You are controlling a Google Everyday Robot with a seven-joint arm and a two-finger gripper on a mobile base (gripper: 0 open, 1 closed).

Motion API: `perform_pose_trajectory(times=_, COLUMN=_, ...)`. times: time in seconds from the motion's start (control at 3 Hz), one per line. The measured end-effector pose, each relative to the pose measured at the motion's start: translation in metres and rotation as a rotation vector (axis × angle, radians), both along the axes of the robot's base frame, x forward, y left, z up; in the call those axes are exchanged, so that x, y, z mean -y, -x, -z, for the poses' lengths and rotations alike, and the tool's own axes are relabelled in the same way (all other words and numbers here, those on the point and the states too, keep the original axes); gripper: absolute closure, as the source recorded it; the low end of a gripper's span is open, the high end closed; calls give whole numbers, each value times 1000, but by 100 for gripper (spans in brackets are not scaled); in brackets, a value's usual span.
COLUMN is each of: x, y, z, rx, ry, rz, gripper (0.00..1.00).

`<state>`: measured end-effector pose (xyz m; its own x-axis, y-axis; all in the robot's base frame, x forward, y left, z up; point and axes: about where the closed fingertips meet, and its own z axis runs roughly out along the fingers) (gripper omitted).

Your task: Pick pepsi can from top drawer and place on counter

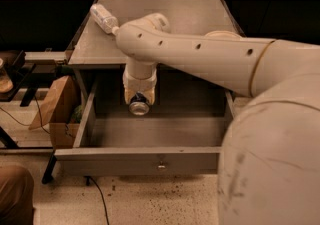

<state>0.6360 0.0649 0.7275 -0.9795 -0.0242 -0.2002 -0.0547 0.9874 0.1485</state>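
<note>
The top drawer point(140, 161) is pulled open below the counter point(175, 16). My gripper point(139, 100) hangs from the cream arm over the drawer's back half, just under the counter's front edge. It is shut on the pepsi can point(139, 107), whose round silver end faces the camera. The can is held clear above the drawer floor point(160, 131). The can's body is mostly hidden by the gripper.
A clear plastic bottle point(103, 18) lies on the counter's left side. A pale bowl's rim point(222, 34) shows behind the arm. The arm hides the snack bag. A cardboard box point(57, 104) stands left of the drawer. My large cream body fills the right.
</note>
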Motion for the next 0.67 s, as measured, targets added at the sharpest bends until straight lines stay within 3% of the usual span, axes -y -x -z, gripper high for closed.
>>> perform_pose_trajectory(times=0.67, x=63, y=22, z=-66, rx=51, ry=84, rz=-15, gripper=100)
